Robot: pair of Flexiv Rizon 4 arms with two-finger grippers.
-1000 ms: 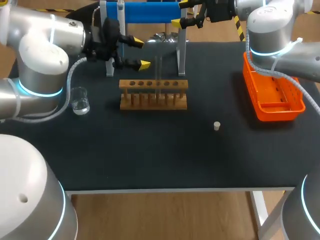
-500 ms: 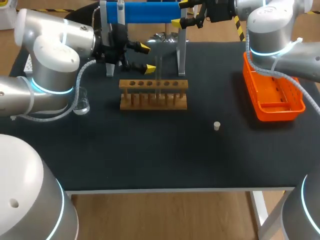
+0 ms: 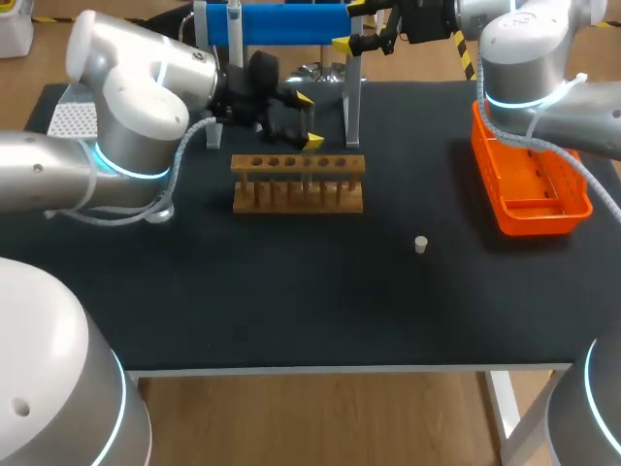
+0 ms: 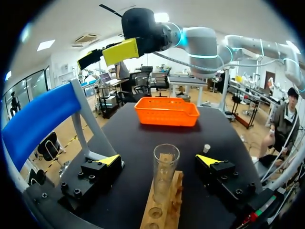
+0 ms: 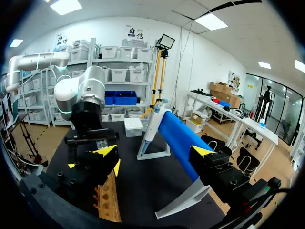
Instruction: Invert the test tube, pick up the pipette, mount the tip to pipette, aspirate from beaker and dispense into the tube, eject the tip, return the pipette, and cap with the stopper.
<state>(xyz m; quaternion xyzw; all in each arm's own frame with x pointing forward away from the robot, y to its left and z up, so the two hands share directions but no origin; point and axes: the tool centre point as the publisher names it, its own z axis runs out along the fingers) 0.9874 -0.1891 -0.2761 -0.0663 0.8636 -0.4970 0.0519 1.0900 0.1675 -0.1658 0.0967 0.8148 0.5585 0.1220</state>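
Note:
A clear test tube (image 4: 164, 175) stands in the wooden rack (image 3: 298, 183), open mouth up. My left gripper (image 3: 308, 119) is at the rack's back edge, open, with the tube between its yellow-tipped fingers (image 4: 110, 160) and not touched by either. The same gripper (image 4: 159, 160) straddles the tube in the left wrist view. The pipette (image 3: 234, 21) hangs on the blue stand (image 3: 291, 21) at the back. My right gripper (image 3: 347, 24) is open and empty beside that stand. The small stopper (image 3: 421, 245) lies on the mat. The beaker (image 3: 163, 211) is mostly hidden behind my left arm.
An orange basket (image 3: 529, 180) sits at the right edge of the table. A white perforated box (image 3: 73, 118) shows at the far left. The stand's legs (image 3: 351, 107) rise just behind the rack. The black mat (image 3: 310, 291) lies bare in front of the rack.
My left arm has swung right from beside the stand's left leg, bringing its open gripper around the test tube. The right arm has not moved.

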